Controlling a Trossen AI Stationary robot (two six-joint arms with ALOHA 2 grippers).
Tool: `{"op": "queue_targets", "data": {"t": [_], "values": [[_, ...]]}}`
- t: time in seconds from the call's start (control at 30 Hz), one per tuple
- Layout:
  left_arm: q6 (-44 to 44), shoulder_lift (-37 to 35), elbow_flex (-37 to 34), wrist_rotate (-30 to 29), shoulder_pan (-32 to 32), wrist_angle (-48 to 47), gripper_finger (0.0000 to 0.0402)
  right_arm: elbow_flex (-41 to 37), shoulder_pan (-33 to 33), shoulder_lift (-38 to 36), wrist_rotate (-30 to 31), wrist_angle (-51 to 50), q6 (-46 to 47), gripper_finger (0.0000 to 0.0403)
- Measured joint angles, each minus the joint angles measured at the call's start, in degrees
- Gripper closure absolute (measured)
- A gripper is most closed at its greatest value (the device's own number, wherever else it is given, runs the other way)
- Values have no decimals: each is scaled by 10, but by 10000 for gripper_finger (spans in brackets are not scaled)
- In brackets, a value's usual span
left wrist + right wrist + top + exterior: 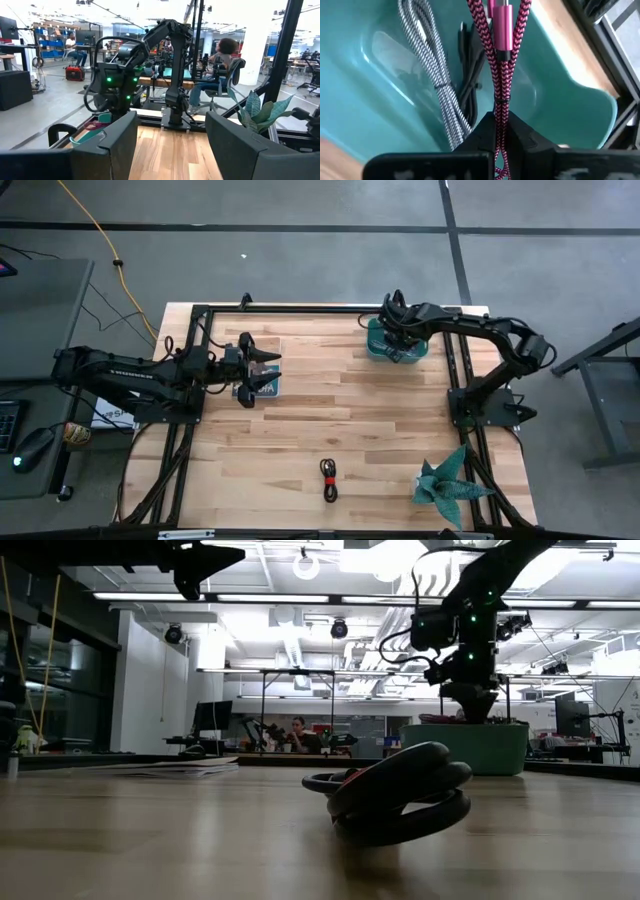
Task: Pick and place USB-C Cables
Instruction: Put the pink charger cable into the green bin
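Right gripper [397,340] hangs over teal plastic bin [376,348] at far right of wooden table [300,420] — fingers clenched on braided magenta-pink cable [501,65], which dangles into bin. Inside bin: light blue-grey braided cable [437,85] and thin black cable [470,75], side by side on floor. Red-and-black coiled cable [328,477] lies alone near front edge of table, well apart from bin. Left gripper [268,368] hovers above left part of table — jaws spread, nothing between them. Green spiky artificial plant [448,480] at front right corner.
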Motion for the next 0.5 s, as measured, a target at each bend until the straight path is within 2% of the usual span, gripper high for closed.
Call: {"op": "queue_targets", "data": {"t": [0.17,0.33,0.5], "values": [[0,0,0,0,0,0,188,-3,-16,-4,-8,22,-16,402],[0,0,0,0,0,0,188,-3,-17,-4,-57,21,-33,402],[0,0,0,0,0,0,188,-27,-20,-3,-60,52,-33,402]]}}
